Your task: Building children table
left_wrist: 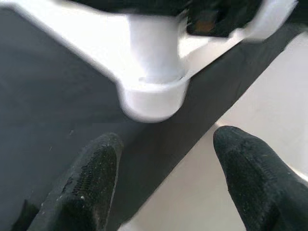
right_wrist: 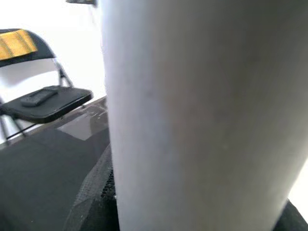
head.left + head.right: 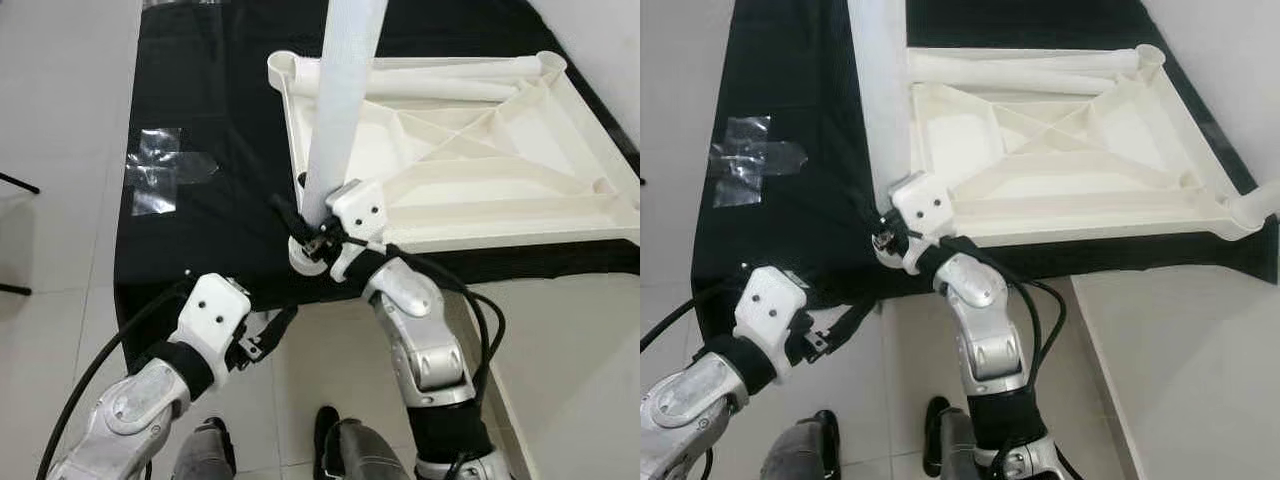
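A white plastic tabletop (image 3: 520,235) lies upside down on a black cloth (image 3: 220,90). One white table leg (image 3: 340,90) stands upright in the near left corner socket (image 1: 154,101). My right gripper (image 3: 310,235) is shut on that leg just above the socket, and the leg (image 2: 202,115) looms close in the right wrist view. A second white leg (image 3: 430,85) lies flat along the tabletop's far side. My left gripper (image 3: 270,335) hangs open below the cloth's front edge, a short way from the socket. Its fingers (image 1: 91,183) hold nothing.
Clear tape patches (image 3: 160,170) stick to the cloth at the left. An empty socket shows at the tabletop's far right corner. A black folding chair (image 2: 43,98) stands beyond the cloth. White floor (image 3: 60,150) surrounds it, with my feet (image 3: 325,430) below.
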{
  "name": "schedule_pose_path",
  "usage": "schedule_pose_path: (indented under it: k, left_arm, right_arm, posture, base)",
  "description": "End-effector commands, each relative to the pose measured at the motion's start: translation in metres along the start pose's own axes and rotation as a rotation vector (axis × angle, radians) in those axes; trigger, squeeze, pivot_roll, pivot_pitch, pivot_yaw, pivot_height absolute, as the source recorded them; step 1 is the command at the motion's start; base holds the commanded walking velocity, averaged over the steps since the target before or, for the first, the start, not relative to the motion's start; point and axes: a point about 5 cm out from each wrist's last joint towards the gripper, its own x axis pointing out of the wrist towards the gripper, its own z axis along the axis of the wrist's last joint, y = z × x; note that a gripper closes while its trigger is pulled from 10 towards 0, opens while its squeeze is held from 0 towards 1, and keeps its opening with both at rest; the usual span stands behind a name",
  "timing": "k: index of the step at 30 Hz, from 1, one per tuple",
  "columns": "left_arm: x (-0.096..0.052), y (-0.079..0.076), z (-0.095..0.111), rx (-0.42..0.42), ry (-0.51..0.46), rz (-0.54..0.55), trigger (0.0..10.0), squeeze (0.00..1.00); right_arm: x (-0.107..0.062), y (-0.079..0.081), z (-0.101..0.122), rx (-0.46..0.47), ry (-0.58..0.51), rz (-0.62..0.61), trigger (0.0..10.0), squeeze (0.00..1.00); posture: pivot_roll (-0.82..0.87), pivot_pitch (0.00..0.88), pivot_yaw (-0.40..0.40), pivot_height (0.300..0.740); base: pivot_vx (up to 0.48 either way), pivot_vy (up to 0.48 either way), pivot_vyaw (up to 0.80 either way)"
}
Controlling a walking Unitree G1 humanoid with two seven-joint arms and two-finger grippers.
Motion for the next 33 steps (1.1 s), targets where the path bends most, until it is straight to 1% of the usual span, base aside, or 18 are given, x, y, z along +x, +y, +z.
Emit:
schedule_pose_path:
  k: [1, 2, 3, 4, 5, 6, 7, 11, 12, 14, 15, 18, 20, 21, 22, 26, 27, 33]
  left_arm:
    - [0.005, -0.006, -0.001, -0.015, -0.015, -0.032, 10.0, 0.0]
    - [0.005, -0.006, -0.001, -0.015, -0.015, -0.032, 10.0, 0.0]
    - [0.004, -0.003, 0.0, -0.005, -0.017, -0.021, 10.0, 0.0]
    - [0.004, -0.003, 0.0, -0.005, -0.017, -0.021, 10.0, 0.0]
    - [0.003, 0.002, 0.001, 0.007, -0.021, 0.0, 10.0, 0.0]
    - [0.003, 0.002, 0.001, 0.007, -0.021, 0.0, 10.0, 0.0]
    - [0.004, 0.002, 0.002, 0.009, -0.024, -0.001, 10.0, 0.0]
    - [0.005, -0.001, 0.001, 0.005, -0.026, -0.01, 10.0, 0.0]
    - [0.006, -0.002, 0.001, 0.004, -0.027, -0.015, 10.0, 0.0]
    - [0.007, -0.003, 0.001, 0.003, -0.028, -0.018, 10.0, 0.0]
    - [0.007, -0.004, 0.001, 0.001, -0.029, -0.019, 10.0, 0.0]
    - [0.007, -0.004, 0.001, 0.002, -0.03, -0.018, 10.0, 0.0]
    - [0.006, -0.004, 0.001, 0.002, -0.03, -0.013, 10.0, 0.0]
    - [0.006, -0.004, 0.001, 0.002, -0.03, -0.013, 10.0, 0.0]
    - [0.006, -0.004, 0.001, 0.001, -0.031, -0.012, 10.0, 0.0]
    - [0.005, -0.005, 0.001, 0.001, -0.029, -0.014, 10.0, 0.0]
    - [0.004, -0.006, 0.001, 0.0, -0.027, -0.015, 10.0, 0.0]
    - [0.002, -0.006, 0.001, 0.0, -0.022, -0.012, 10.0, 0.0]
  right_arm:
    - [0.012, 0.01, -0.046, 0.07, 0.233, 0.059, 0.0, 0.0]
    - [0.012, 0.01, -0.046, 0.07, 0.233, 0.059, 0.0, 0.0]
    - [0.017, 0.012, -0.042, 0.055, 0.227, 0.089, 10.0, 0.0]
    - [0.017, 0.012, -0.042, 0.055, 0.227, 0.089, 10.0, 0.0]
    - [0.024, 0.012, -0.036, 0.06, 0.192, 0.148, 10.0, 1.0]
    - [0.024, 0.012, -0.036, 0.06, 0.192, 0.148, 10.0, 1.0]
    - [0.029, 0.005, -0.026, 0.074, 0.139, 0.218, 10.0, 1.0]
    - [0.03, -0.001, -0.013, 0.085, 0.082, 0.264, 10.0, 1.0]
    - [0.029, -0.007, -0.006, 0.081, 0.061, 0.282, 10.0, 0.94]
    - [0.028, -0.011, -0.002, 0.077, 0.05, 0.291, 10.0, 0.94]
    - [0.027, -0.015, 0.002, 0.071, 0.042, 0.32, 10.0, 0.0]
    - [0.025, -0.023, 0.006, 0.061, 0.028, 0.412, 10.0, 0.0]
    - [0.022, -0.026, 0.008, 0.069, 0.024, 0.566, 10.0, 0.0]
    - [0.022, -0.026, 0.008, 0.069, 0.024, 0.566, 10.0, 0.0]
    - [0.022, -0.027, 0.007, 0.064, 0.032, 0.642, 10.0, 0.0]
    - [0.027, -0.033, 0.005, 0.025, 0.06, 0.703, 10.0, 0.0]
    - [0.033, -0.037, 0.007, 0.029, 0.063, 0.687, 0.0, 0.0]
    - [0.046, -0.043, 0.013, 0.025, 0.064, 0.596, 0.0, 0.0]
  posture:
    - [0.11, 0.291, -0.149, 0.74]
    - [0.11, 0.291, -0.149, 0.74]
    - [0.12, 0.28, -0.158, 0.74]
    - [0.12, 0.28, -0.158, 0.74]
    - [0.13, 0.274, -0.157, 0.74]
    - [0.13, 0.274, -0.157, 0.74]
    - [0.13, 0.27, -0.159, 0.74]
    - [0.12, 0.267, -0.162, 0.74]
    - [0.12, 0.266, -0.165, 0.74]
    - [0.13, 0.267, -0.17, 0.74]
    - [0.13, 0.267, -0.17, 0.74]
    - [0.13, 0.268, -0.174, 0.74]
    - [0.14, 0.274, -0.179, 0.74]
    - [0.14, 0.274, -0.179, 0.74]
    - [0.14, 0.277, -0.181, 0.74]
    - [0.14, 0.283, -0.184, 0.74]
    - [0.15, 0.287, -0.186, 0.74]
    - [0.16, 0.296, -0.187, 0.74]
  base:
    - [0.0, 0.0, 0.0]
    - [0.0, 0.0, 0.0]
    - [0.0, 0.0, 0.0]
    - [0.0, 0.0, 0.0]
    - [0.0, 0.0, 0.0]
    - [0.0, 0.0, 0.0]
    - [0.0, 0.0, 0.0]
    - [0.0, 0.0, 0.0]
    - [0.0, 0.0, 0.0]
    - [0.0, 0.0, 0.0]
    - [0.0, 0.0, 0.0]
    - [0.0, 0.0, 0.0]
    - [0.0, 0.0, 0.0]
    - [0.0, 0.0, 0.0]
    - [0.0, 0.0, 0.0]
    - [0.0, 0.0, 0.0]
    - [0.0, 0.0, 0.0]
    - [0.0, 0.0, 0.0]
